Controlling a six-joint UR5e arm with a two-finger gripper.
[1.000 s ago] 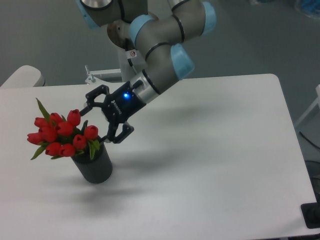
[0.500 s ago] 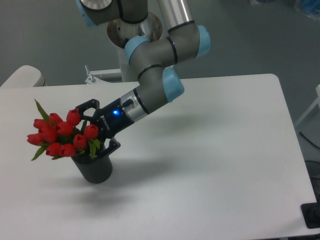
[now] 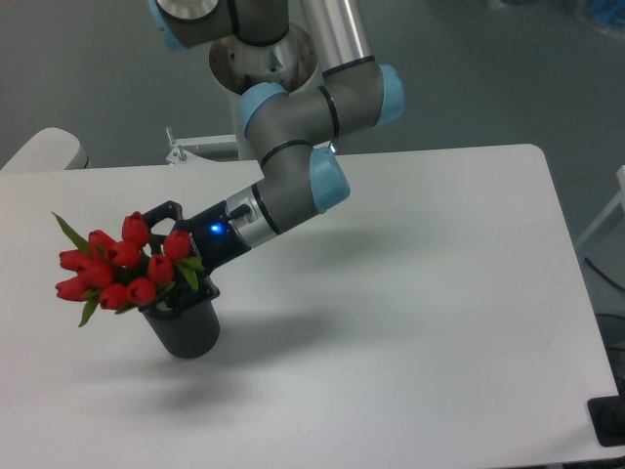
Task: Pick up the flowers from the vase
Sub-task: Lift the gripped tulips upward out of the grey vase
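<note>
**Tulips leaning out of the vase, gripper at their stems**

Flowers sit in the vase near the left side of the white table. They are a small bunch of red tulip buds with green stems and pointed green leaves. The bunch leans out to the left, so most of the buds hang beyond the vase's left rim rather than above its mouth. One long leaf sticks up and to the left from the top of the bunch, and another points down at its lower left.

The vase is a short dark grey cylinder standing upright on the table, and it throws a soft shadow to the right and towards the front.

The arm reaches down from its base at the back of the table and slants to the left. A small blue light glows on the black wrist just behind the gripper. The gripper sits right at the mouth of the vase, on the right side of the bunch. One black finger shows above the buds and the other lies just over the vase's right rim, with the stems and the nearest bud between them. The fingers are spread either side of the bunch, but whether they press on the stems cannot be told, because the buds and leaves hide the contact.

A pale rounded object shows past the table's far left corner.
</note>
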